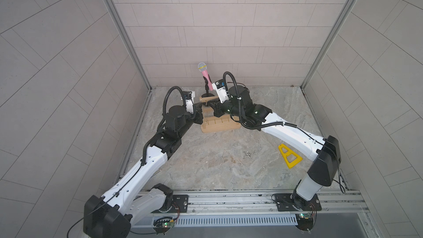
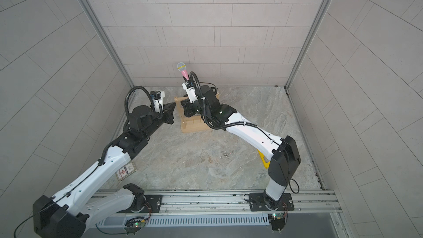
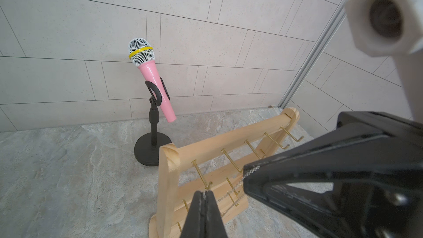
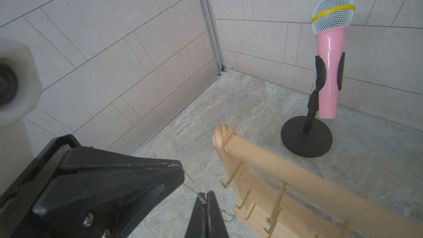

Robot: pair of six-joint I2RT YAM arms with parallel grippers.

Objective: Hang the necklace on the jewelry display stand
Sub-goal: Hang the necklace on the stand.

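Note:
The jewelry display stand (image 1: 219,128) is a light wooden rack with brass hooks, standing at the back of the table; its near post (image 3: 169,179) and top bar (image 4: 263,156) show in the wrist views. The necklace (image 3: 238,184) is a thin silver chain stretched between both grippers in front of the upper hooks, with a loop (image 4: 226,214) hanging below. My left gripper (image 3: 204,194) (image 1: 199,105) is shut on one part of the chain. My right gripper (image 4: 204,196) (image 1: 211,106) is shut on another part. The two sets of fingertips are close together, tip to tip.
A pink microphone (image 1: 204,72) on a black stand sits behind the rack by the back wall. A small tangle of silver links (image 1: 248,154) and a yellow triangular piece (image 1: 289,155) lie on the table at the right. A printed card (image 2: 126,170) lies under the left arm.

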